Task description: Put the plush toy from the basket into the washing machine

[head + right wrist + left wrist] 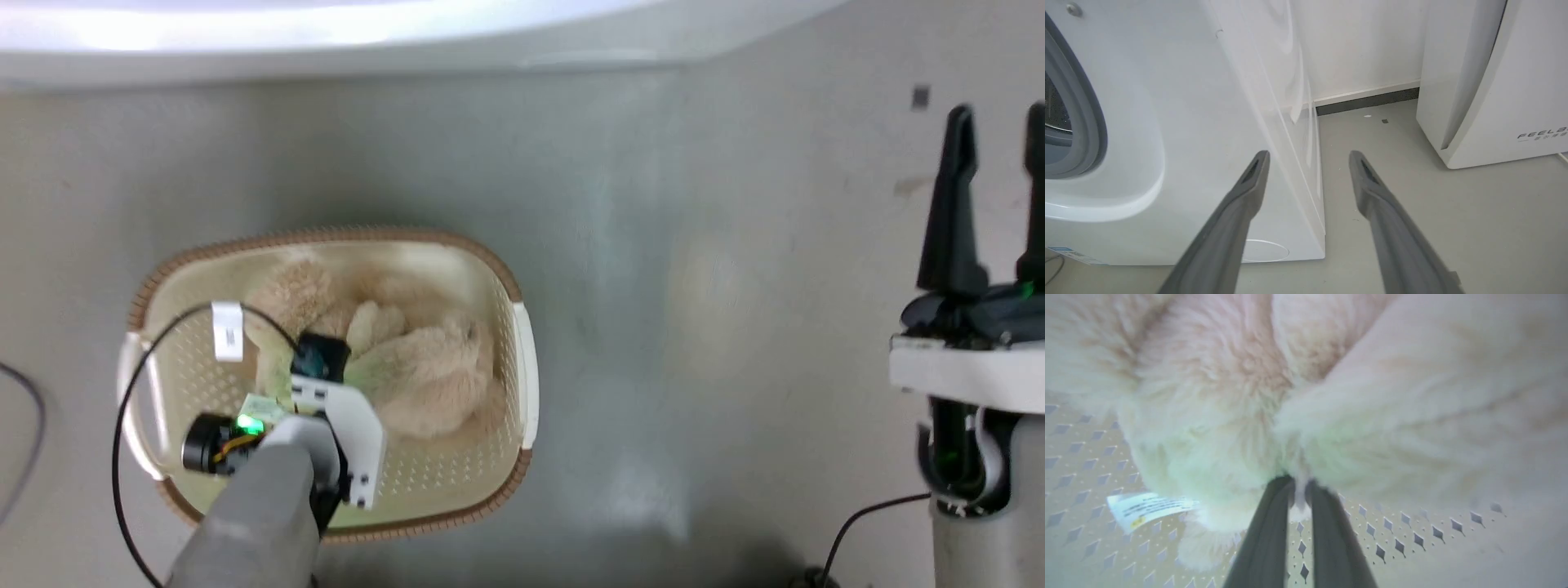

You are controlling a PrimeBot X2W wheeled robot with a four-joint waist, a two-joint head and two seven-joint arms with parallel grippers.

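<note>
The cream perforated basket [506,457] with a brown rim stands on the floor at centre-left in the head view. The fluffy beige plush toy [424,376] lies inside it. My left arm reaches down into the basket over the toy. In the left wrist view my left gripper [1300,486] is shut, its two fingers pinching a tuft of the plush toy's [1216,416] long fur just above the basket bottom [1081,457]. My right gripper [999,110] hangs open at the far right, holding nothing. Its wrist view faces the washing machine [1188,122], whose grey-gasketed port [1090,122] shows at the left edge.
A white label [1147,506] sticks out from the toy's fur. The white slanted FEELBIRD appliance [1494,81] stands right of the washing machine, with grey floor [1372,143] between them. Black cables [122,425] trail on the floor [865,514] and off my left arm.
</note>
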